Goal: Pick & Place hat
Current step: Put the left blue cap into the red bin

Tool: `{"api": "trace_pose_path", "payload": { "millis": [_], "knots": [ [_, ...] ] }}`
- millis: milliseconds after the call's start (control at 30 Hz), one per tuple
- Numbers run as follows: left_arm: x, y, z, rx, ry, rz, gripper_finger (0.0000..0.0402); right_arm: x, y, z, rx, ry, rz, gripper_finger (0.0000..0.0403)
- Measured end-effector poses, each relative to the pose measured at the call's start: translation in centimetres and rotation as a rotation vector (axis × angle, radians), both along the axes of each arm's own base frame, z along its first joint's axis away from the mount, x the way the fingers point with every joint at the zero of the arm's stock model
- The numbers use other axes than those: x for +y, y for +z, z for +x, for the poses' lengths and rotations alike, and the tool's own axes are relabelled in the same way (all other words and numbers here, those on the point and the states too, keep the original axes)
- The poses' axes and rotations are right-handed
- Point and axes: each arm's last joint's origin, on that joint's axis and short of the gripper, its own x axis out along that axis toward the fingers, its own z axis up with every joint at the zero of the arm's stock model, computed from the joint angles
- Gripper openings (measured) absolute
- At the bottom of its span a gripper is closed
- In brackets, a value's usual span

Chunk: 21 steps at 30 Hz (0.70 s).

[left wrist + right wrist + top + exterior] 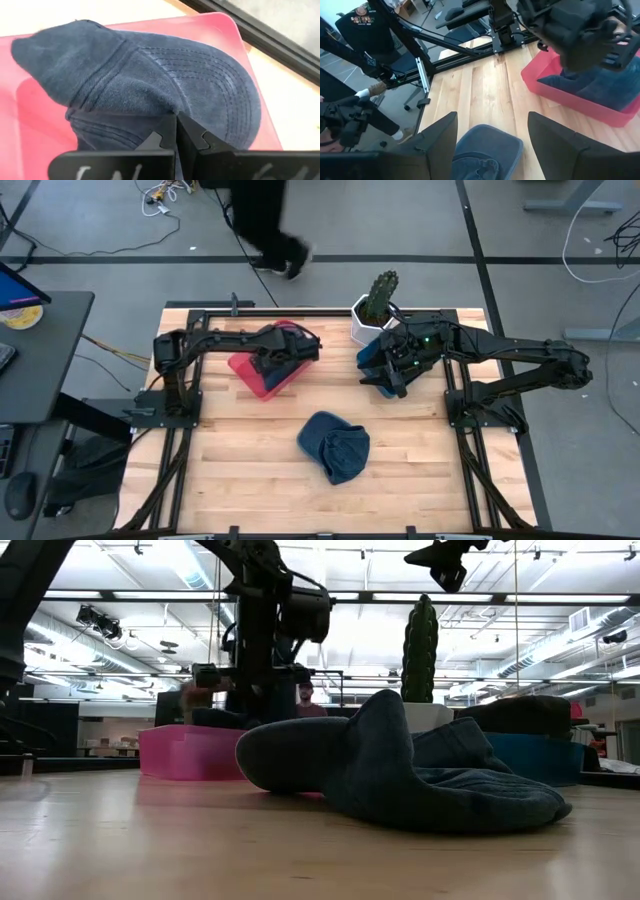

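Note:
A dark blue cap lies in the pink bin, and my left gripper is shut on it. A second blue hat lies crumpled on the bare wood at the table's middle, toward the near edge; it fills the front of the low view. My right gripper hangs open above the blue bin, right of the pink bin. The wrist view shows its fingers spread wide, with the loose hat beyond and touching nothing. My left gripper pinches the cap between its two shut fingers where the crown meets the stitched brim. The brim spreads out past the fingers over the pink bin's floor. Whether the cap is lifted off the bin cannot be told.
A cactus in a white pot stands at the far edge, just behind the blue bin. A dark heap sits on the blue bin in the low view. Black frame rails run along the table's sides. A person walks on the floor beyond the far edge.

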Motion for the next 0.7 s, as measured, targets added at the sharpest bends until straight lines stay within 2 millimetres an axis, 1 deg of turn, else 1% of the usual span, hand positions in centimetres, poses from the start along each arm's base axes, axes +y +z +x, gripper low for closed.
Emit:
{"api": "trace_pose_path", "payload": {
  "millis": [200,333,700],
  "knots": [
    [1.7,-0.3,0.0,0.005,-0.051,-0.063,0.0002,0.0,0.0,0.0,0.001,-0.002,0.005,0.0245],
    [3.0,-0.3,-0.1,-0.003,-0.124,-0.131,0.0002,0.0,0.0,0.0,0.002,-0.002,0.005,0.0245],
    [5.0,-0.5,-0.8,-0.013,-0.176,-0.254,0.0002,0.0,0.0,0.0,0.002,-0.002,0.005,0.0245]
  ]
}}
